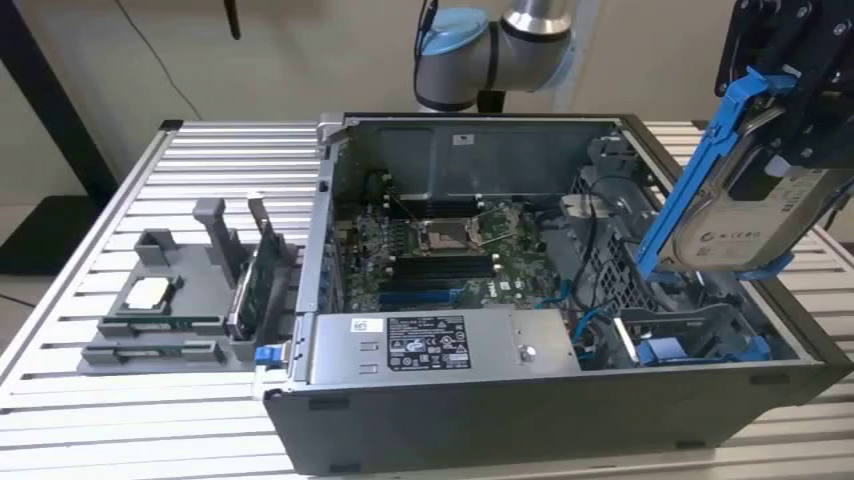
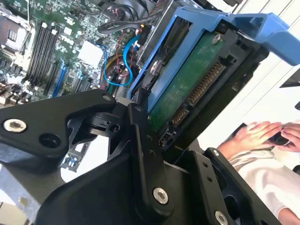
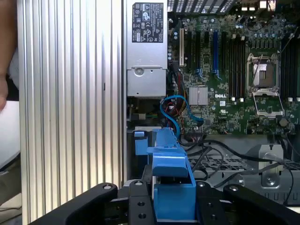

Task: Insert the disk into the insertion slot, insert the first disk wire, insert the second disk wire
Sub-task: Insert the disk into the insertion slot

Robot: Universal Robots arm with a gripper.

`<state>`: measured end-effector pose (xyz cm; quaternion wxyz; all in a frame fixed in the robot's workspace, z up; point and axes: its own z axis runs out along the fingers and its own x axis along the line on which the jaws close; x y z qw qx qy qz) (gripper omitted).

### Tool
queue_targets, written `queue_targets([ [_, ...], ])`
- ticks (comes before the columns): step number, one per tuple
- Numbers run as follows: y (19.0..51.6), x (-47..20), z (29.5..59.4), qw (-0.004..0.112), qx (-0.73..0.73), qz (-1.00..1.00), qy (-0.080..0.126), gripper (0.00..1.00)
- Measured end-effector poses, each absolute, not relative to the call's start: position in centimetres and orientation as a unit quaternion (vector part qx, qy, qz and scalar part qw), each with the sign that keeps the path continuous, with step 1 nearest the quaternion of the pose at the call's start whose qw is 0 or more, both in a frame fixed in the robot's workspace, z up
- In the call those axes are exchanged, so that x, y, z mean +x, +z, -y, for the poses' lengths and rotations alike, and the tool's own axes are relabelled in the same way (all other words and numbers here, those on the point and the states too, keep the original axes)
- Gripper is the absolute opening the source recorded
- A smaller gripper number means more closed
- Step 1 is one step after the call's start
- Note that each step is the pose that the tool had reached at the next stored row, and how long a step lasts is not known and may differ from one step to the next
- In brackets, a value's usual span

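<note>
Gripper [image 1: 806, 135] high in the exterior view's upper right, clamped on the disk [image 1: 742, 220], which hangs tilted over the open computer case [image 1: 467, 140]. Insertion slot [image 1: 694, 335] sits just below it, lower right inside the case. Slatted worktop [image 1: 200, 160] underneath.

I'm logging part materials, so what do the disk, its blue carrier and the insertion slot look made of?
The disk: silver-grey body, likely metal from its dull sheen; its green circuit board faces the second wrist view. The carrier: bright blue, probably moulded plastic, smooth and matte. The insertion slot: dark grey perforated sheet metal, it seems, with blue plastic-looking fittings.
</note>
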<state>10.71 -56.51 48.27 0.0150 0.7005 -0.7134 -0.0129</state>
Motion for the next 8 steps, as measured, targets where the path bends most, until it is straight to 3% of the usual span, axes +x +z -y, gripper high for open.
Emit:
queue_targets([
  [8,47.3,11.28,56.62,0.015,0.701,0.713,-0.013,0.33],
])
